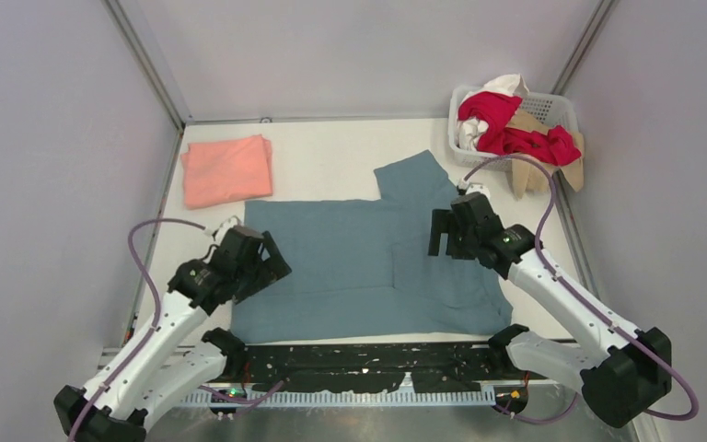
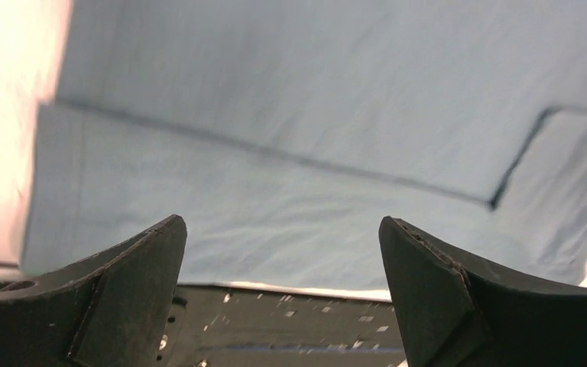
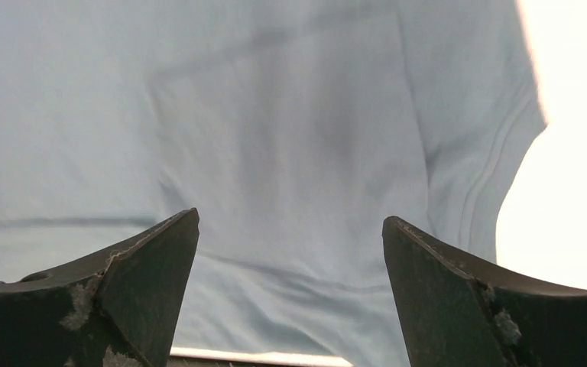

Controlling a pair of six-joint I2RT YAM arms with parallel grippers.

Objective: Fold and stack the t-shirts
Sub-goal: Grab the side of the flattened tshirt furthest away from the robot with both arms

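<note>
I see my left gripper and right gripper both spread wide and empty above the large dusty blue-grey cloth t-shirt, which lies flat on the white table with its side edges partly hidden beneath them.

spread t-shirt: flat on the middle of the table, near hem just ahead of the arm bases; one sleeve juts toward the far side.
folded t-shirt: far left, just beyond the spread t-shirt's far-left corner, apart from it.
basket: far-right corner.
heaped t-shirts: in the basket, some hanging over its near rim.
left gripper: over the spread t-shirt's left edge.
right gripper: over its right half.
</note>
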